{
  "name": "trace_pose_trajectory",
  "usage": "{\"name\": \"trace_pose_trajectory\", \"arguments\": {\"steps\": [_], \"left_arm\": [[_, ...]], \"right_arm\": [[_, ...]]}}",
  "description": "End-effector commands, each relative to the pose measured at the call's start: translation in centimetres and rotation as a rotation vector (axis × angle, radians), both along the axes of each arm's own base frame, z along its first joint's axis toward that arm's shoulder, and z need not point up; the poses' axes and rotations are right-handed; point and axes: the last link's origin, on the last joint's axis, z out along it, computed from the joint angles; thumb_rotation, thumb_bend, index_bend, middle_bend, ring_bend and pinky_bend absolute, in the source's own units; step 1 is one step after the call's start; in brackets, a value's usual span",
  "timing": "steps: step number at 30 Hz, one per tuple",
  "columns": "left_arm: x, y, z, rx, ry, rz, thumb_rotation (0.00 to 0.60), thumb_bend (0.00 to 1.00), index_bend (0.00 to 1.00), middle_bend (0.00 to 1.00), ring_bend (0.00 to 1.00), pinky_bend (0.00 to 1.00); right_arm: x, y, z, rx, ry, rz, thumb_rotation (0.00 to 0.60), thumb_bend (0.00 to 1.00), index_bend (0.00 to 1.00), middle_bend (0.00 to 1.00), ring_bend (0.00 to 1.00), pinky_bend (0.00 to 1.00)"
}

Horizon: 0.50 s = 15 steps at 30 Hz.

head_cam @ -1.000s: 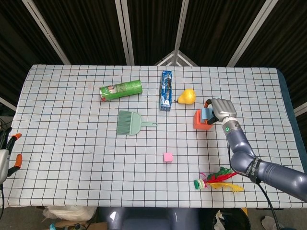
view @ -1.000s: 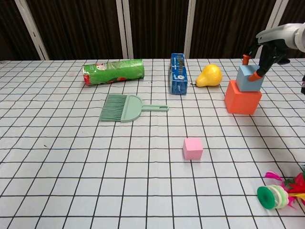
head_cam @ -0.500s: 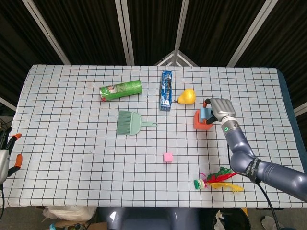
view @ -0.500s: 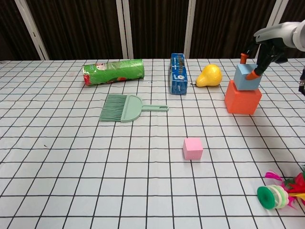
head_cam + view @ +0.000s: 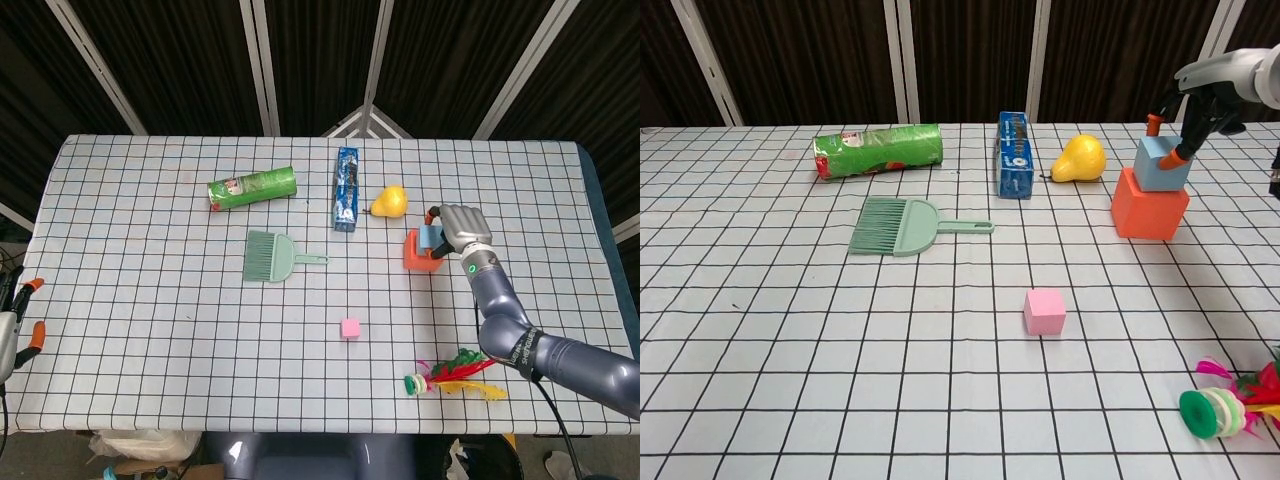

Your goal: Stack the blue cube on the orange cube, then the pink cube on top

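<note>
The orange cube (image 5: 1150, 208) (image 5: 417, 253) stands at the right of the table. On top of it sits the blue cube (image 5: 1160, 165) (image 5: 430, 237), slightly askew. My right hand (image 5: 1210, 92) (image 5: 460, 228) reaches over it from the right and pinches it, with orange-tipped fingers (image 5: 1183, 156) on its far and near sides. The pink cube (image 5: 1045, 311) (image 5: 350, 327) lies alone near the middle front, well apart from the stack. My left hand (image 5: 14, 325) rests at the table's far left edge with its fingers apart, holding nothing.
A green can (image 5: 877, 150) lies at the back left. A blue box (image 5: 1013, 154) and a yellow pear (image 5: 1081, 159) sit behind the stack's left. A green dustpan brush (image 5: 902, 225) lies mid-table. A feathered shuttlecock (image 5: 1230, 405) is at the front right.
The right hand and the blue cube shifted only a few pixels on top of the orange cube. Nothing else moved.
</note>
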Motion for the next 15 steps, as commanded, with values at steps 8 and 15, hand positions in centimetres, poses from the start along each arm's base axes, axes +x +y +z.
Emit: {"name": "trace_pose_trajectory", "arguments": {"steps": [8,15], "left_arm": [[0.04,-0.08,0.0,0.002,0.0,-0.001,0.6,0.54,0.16,0.01,0.0,0.0],[0.02,-0.03,-0.02,-0.001,0.0,0.0,0.6,0.54,0.16,0.01,0.0,0.0]], "right_arm": [[0.0,0.05,-0.16,0.006,-0.002,0.0,0.6,0.39,0.5,1.0,1.0,0.85],[-0.07,-0.01,-0.34,0.007,-0.006,-0.003,0.6,0.39,0.5,1.0,1.0,0.85]]}}
